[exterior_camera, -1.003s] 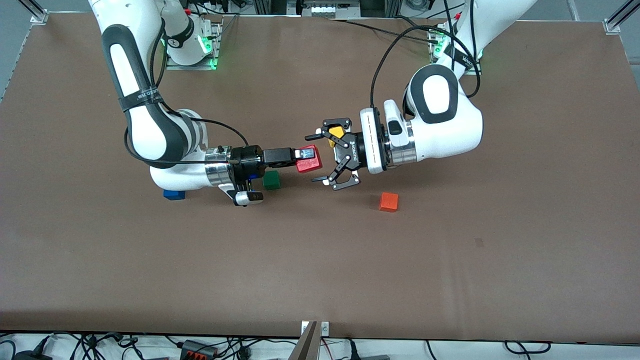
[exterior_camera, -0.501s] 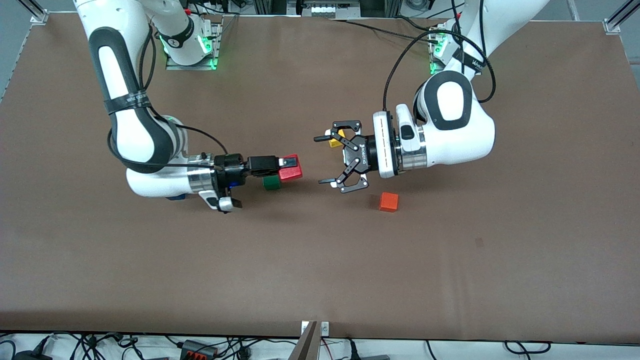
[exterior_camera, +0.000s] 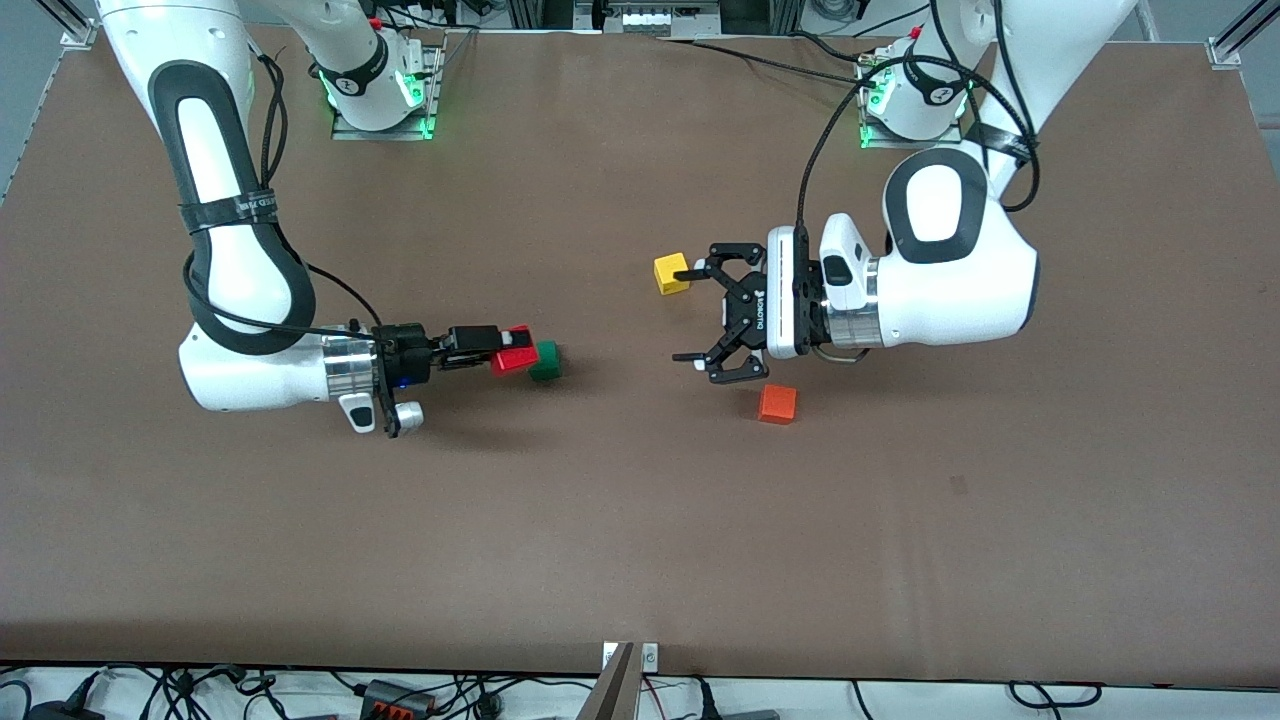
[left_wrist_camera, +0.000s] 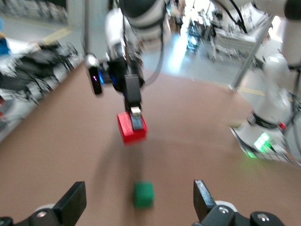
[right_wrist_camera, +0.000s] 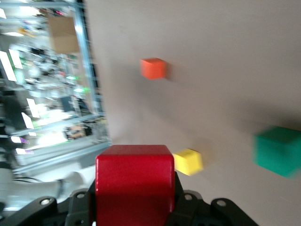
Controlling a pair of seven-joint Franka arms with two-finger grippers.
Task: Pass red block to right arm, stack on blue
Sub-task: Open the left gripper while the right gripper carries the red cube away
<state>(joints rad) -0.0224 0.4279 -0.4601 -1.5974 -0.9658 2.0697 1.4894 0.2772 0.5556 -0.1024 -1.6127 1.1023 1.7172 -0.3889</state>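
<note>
Nearest the front camera, the orange cube (exterior_camera: 777, 404) lay on the worktop. The right gripper (exterior_camera: 512, 350) had its jaws clamped on the red block (exterior_camera: 509, 360), high above the worktop. The left gripper (exterior_camera: 697, 312), jaws apart and empty, was drawing back in the air. The handover looked done; stacking remained, with the blue cube hidden.

Both arms have drawn apart: the right gripper (exterior_camera: 520, 350) carried the red block (exterior_camera: 509, 358) (firmly clamped) back through the air; the left gripper (exterior_camera: 692, 312) retreated.
</note>
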